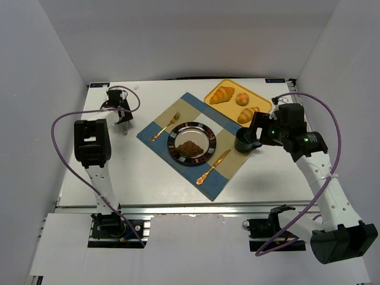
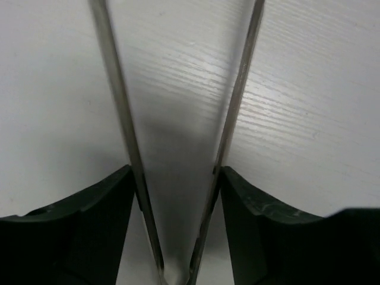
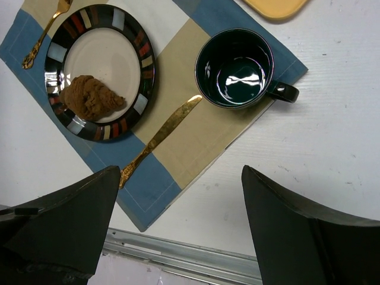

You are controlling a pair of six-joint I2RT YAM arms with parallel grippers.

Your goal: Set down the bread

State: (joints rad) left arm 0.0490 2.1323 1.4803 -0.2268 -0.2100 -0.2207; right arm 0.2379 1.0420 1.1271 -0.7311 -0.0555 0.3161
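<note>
The white table (image 1: 154, 178) lies under both my arms. Just ahead of my right gripper (image 3: 181, 178), which is spread wide and empty, is a blue and tan placemat (image 3: 208, 142). Ahead to its left, a striped plate (image 3: 142, 59) carries the dark bread (image 3: 89, 98). A mug (image 3: 234, 68) stands ahead to its right. My left gripper (image 2: 178, 47) is also spread wide, with metal tongs between its fingers. The bread looks placed, so I judge that my next move is only to draw away.

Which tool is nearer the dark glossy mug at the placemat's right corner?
Right. The right tool hangs right beside the dark glossy mug, on its right. The left tool is off the far side of the blue-and-beige placemat, near the table's far-left corner.
</note>
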